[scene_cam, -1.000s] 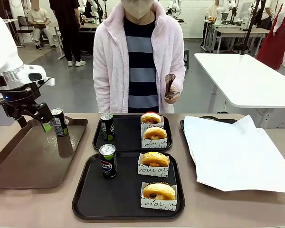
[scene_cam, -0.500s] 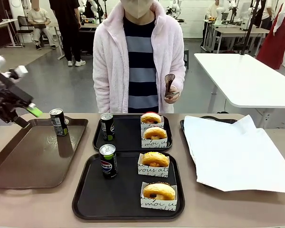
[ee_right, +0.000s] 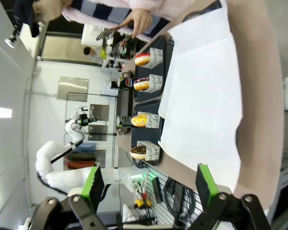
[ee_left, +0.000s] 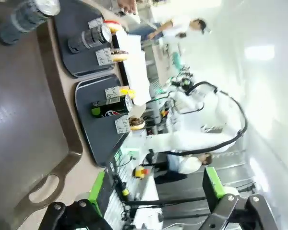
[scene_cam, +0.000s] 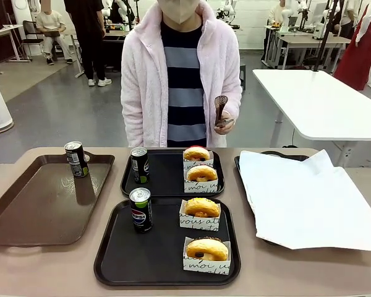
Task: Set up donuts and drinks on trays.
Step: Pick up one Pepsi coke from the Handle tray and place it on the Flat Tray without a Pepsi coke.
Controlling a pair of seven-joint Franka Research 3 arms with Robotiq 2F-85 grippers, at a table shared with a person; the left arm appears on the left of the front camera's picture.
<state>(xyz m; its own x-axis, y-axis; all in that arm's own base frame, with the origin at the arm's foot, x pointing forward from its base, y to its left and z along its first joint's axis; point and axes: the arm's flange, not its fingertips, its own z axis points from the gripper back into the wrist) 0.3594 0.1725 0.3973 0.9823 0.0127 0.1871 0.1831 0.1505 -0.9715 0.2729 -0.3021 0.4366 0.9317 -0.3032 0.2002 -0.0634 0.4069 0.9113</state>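
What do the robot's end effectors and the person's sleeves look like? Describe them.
Left end effector: black two-finger frame, bright green pads. Right end effector: the same black frame and green pads. The person's sleeves are fluffy pale pink, part of an open jacket over a grey and navy striped top.

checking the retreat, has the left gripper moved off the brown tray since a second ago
Yes. The left gripper was beside the can on the brown tray; it withdrew up and left, out past the tray's edge.

Two trays (scene_cam: pixel 167 263) are set one behind the other mid-bench, each loaded with a can (scene_cam: pixel 140 210) left and two donuts (scene_cam: pixel 201 208) right.
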